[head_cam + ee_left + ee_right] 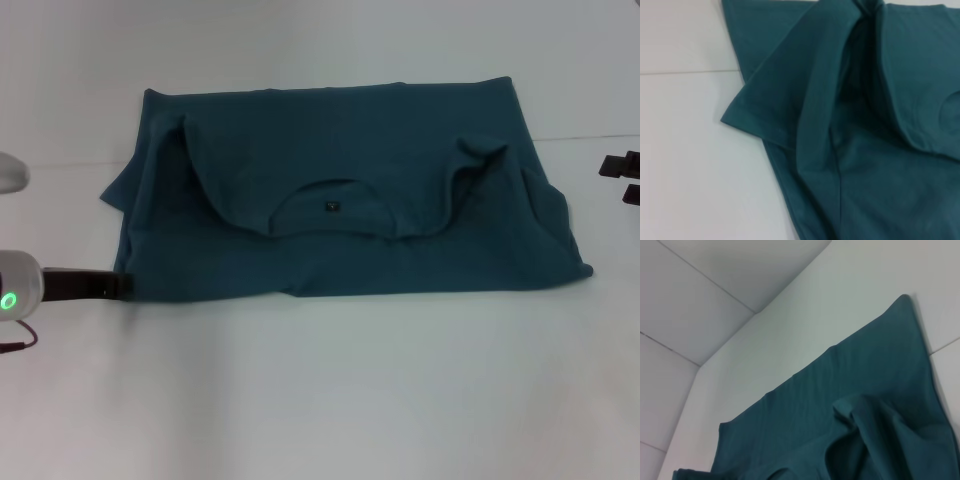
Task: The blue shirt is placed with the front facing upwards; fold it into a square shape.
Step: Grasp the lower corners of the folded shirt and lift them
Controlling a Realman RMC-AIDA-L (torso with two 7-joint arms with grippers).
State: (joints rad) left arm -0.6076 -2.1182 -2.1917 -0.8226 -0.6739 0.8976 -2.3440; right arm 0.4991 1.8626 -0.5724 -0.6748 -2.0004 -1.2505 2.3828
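The blue shirt [340,200] lies on the white table, folded over on itself into a wide rectangle. Its round collar and small dark neck label [332,208] face up near the middle. Both sleeves are bunched at the sides. My left gripper [118,285] is low at the shirt's near left corner, its tip against the fabric edge. The left wrist view shows the left sleeve [775,105] and rumpled folds close up. My right gripper [622,178] hovers off the shirt's right side, open with nothing in it. The right wrist view shows the far edge of the shirt [850,390].
The white table [320,400] stretches wide in front of the shirt. A seam line crosses the table surface [590,140] behind the right gripper. White wall panels [715,285] rise at the far side.
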